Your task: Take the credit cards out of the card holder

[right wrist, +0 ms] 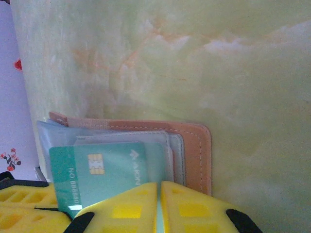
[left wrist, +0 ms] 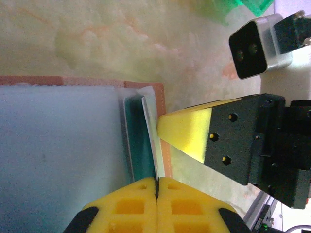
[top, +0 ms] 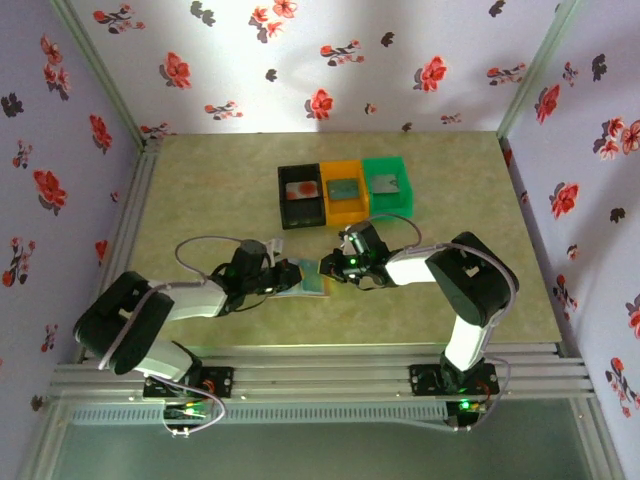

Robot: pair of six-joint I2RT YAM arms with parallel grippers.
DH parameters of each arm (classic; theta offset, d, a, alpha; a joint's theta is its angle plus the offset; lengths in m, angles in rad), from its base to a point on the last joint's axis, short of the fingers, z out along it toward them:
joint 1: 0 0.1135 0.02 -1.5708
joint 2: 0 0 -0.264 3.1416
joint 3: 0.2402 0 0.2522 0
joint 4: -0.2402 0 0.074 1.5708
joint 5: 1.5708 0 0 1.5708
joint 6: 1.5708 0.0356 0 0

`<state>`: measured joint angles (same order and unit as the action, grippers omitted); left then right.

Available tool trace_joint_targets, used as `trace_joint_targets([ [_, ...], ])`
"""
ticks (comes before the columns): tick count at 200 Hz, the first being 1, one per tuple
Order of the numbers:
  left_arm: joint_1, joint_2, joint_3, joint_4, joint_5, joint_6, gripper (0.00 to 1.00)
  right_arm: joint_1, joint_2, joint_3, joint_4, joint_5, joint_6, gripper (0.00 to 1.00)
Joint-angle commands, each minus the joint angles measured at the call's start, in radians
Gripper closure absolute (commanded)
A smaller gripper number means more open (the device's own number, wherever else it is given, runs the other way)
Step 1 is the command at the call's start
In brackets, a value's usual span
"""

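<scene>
A teal chip card (right wrist: 97, 170), print legible only as "NO" plus blurred digits, juts from the open holder (right wrist: 197, 145) on the table (right wrist: 218, 58), its edge pinched by the left gripper (left wrist: 156, 194) as the right gripper (right wrist: 159, 196), tips closed, meets the holder's rim.

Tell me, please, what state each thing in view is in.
card holder: lying open.
green credit card: partly out of its pocket.
left pincer: shut on the green credit card's edge.
right pincer: shut, apparently on the card holder.
black bin: one card inside.
orange bin: one card inside.
green bin: one card inside.
</scene>
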<state>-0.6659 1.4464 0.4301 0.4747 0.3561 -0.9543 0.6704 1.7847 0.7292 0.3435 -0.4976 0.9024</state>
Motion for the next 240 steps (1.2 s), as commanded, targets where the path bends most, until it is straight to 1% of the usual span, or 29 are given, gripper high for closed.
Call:
trace_joint_targets([
  [1, 0.018, -0.048, -0.016, 0.000, -0.007, 0.045, 1.00, 0.011, 0.025, -0.023, -0.049, 0.022, 0.003, 0.89],
  [102, 0.048, -0.128, -0.045, -0.027, -0.006, 0.065, 1.00, 0.012, 0.012, -0.018, -0.067, 0.030, -0.002, 0.89],
  [202, 0.083, -0.246, -0.059, -0.130, -0.003, 0.121, 1.00, 0.009, -0.009, 0.006, -0.110, 0.030, -0.026, 0.90],
  [223, 0.088, -0.269, -0.060, -0.141, 0.009, 0.133, 1.00, 0.006, -0.027, 0.011, -0.123, 0.025, -0.044, 0.89],
  [240, 0.101, -0.292, -0.054, -0.168, 0.024, 0.154, 1.00, 0.003, -0.051, 0.014, -0.130, 0.018, -0.068, 0.86],
])
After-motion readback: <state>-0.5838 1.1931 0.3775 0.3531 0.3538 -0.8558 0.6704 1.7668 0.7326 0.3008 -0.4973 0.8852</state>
